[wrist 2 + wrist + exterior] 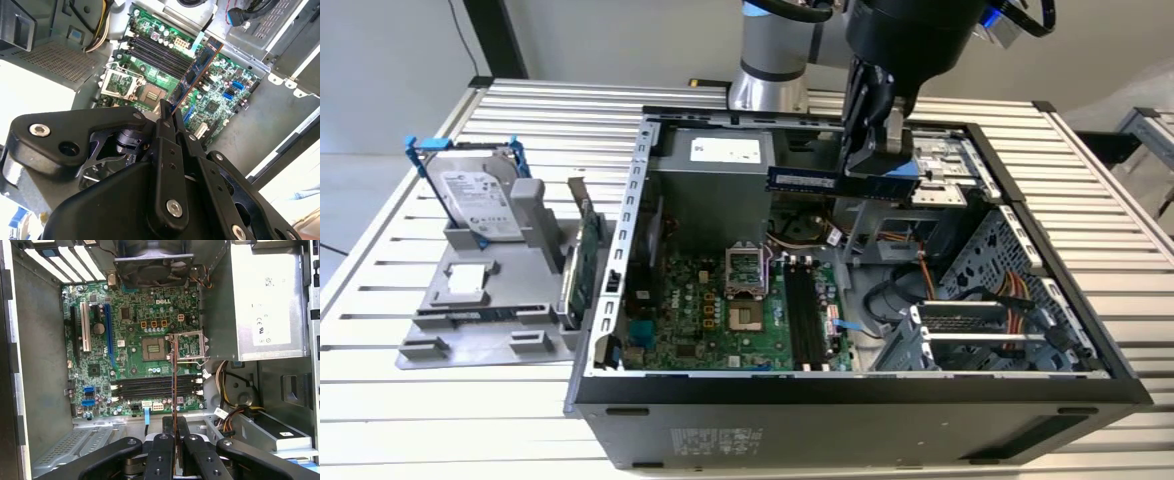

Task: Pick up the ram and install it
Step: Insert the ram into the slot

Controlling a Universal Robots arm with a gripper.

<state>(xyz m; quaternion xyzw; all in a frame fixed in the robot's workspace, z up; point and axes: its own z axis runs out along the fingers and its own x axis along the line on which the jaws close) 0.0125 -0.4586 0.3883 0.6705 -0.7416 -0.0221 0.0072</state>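
Above an open-sided black and silver desktop computer case (854, 385) lying flat on a slatted aluminium bench (440, 420), the arm's black gripper (881, 168) is clamped on the ram (817, 180), a long, narrow blue-green circuit-board stick with dark chips. It holds the stick in the air over the case's back half, clear of everything below. The fingers (162, 450) pinch the stick's flat faces near its middle, a little toward the exterior view's right, so it stands on edge. That grip likely keeps one long edge facing down toward the green motherboard (707, 300). Its long axis runs level across the exterior view, with the longer free end pointing to that view's left. Seen edge-on in the first wrist view, the ram (174, 375) lies crosswise to the row of black memory slots (150, 387), not yet lined up with them and not seated. The case presumably rests on its side so the board faces upward within reach of the arm. Beside it a grey plastic holder (480, 300) keeps a silver hard drive (480, 200) and a broader green expansion card (587, 250) upright.
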